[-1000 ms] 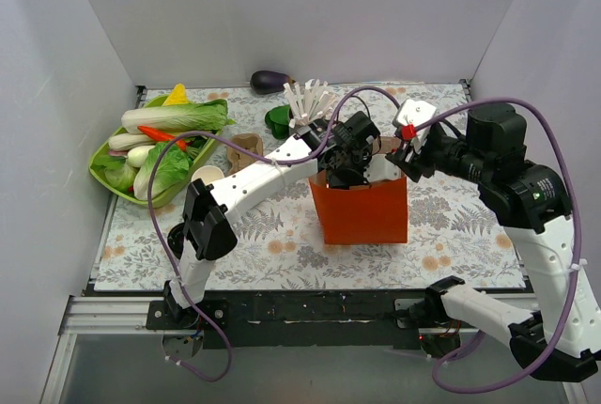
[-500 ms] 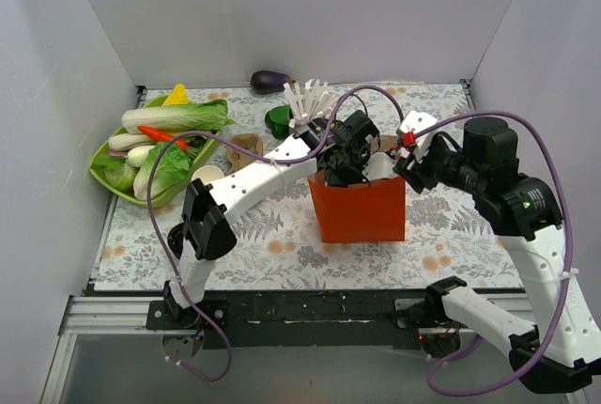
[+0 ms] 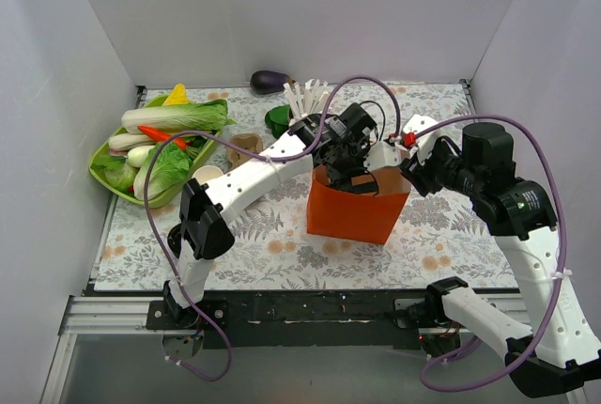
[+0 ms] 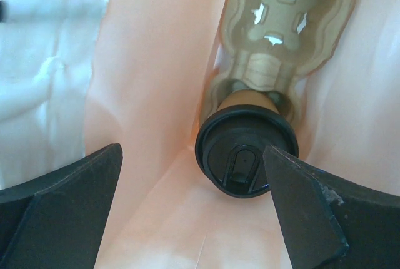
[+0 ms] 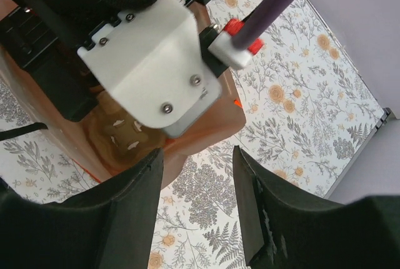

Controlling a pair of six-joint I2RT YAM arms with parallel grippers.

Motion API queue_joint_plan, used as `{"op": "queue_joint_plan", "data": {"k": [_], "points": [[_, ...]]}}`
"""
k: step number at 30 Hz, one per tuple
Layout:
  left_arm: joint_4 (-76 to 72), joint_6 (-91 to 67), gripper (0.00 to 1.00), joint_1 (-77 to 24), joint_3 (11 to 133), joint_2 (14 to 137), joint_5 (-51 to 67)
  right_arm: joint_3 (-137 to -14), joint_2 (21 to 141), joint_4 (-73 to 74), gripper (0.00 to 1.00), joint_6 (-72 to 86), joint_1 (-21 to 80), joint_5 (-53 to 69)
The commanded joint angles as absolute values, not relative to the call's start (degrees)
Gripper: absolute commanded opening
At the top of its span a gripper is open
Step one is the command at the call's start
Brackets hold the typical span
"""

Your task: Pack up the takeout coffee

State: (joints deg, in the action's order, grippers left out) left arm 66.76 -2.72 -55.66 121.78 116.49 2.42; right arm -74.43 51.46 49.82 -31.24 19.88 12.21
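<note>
On the floral table (image 3: 470, 225), the small brown kraft-paper cup with black lid (image 4: 247, 156) already sits inside the orange paper bag (image 3: 357, 211), left gripper (image 4: 192, 149) spread empty above it, right gripper (image 5: 198, 153) hold unclear.

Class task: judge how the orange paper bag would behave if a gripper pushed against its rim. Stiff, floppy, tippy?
The orange paper bag probably flexes rather than resists: light glows through its thin, creased walls. It looks light and may slide or tip easily; it stands skewed in the top view. The takeout coffee inside may steady its base.

One coffee cup (image 4: 247, 156), one orange bag (image 3: 352, 216)
</note>
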Motion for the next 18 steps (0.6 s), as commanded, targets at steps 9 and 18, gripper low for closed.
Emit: {"op": "queue_joint_plan", "data": {"k": [9, 18], "points": [[50.72, -13.53, 0.97, -51.42, 116.11, 101.00, 22.32, -80.23, 51.42, 50.71, 0.56, -28.66, 19.69, 16.87], [40.97, -15.82, 0.93, -50.36, 111.88, 93.17, 31.11, -89.29, 54.49, 49.93, 0.57, -27.86, 18.72, 14.95]]}}
